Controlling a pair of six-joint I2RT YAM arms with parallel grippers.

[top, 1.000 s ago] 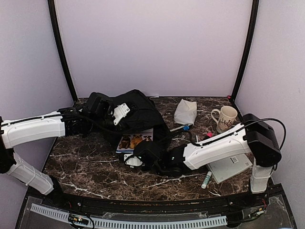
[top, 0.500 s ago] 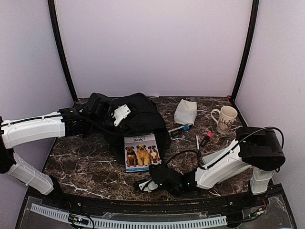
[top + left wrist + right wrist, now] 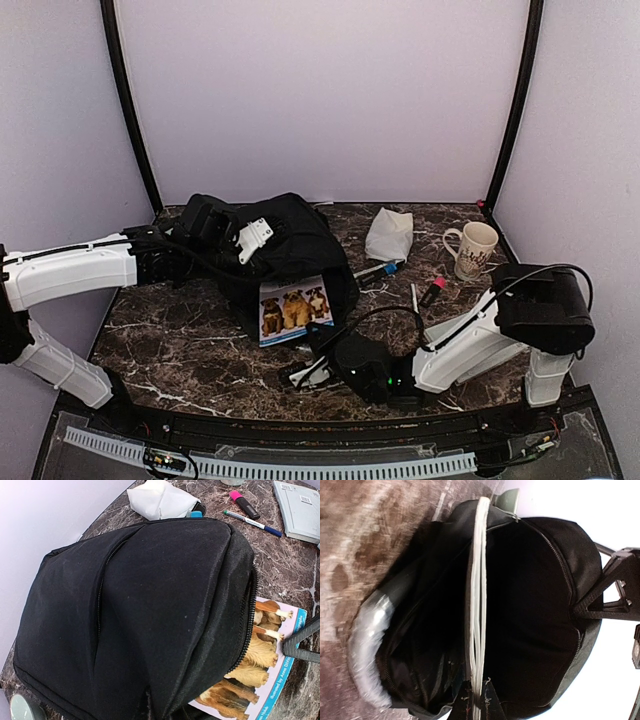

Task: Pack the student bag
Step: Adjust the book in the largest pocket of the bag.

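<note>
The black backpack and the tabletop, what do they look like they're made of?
Backpack: matte soft woven fabric, probably synthetic; it sags and creases, with stitched zippers. Tabletop: dark marble look, white veins, slight gloss; real stone or printed laminate, cannot tell.

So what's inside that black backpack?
A thin book with dogs on its cover sits partly inside the backpack, one end poking out of the open zip. Fabric covers the rest, and the inside is dark, so anything else is hidden.
</note>
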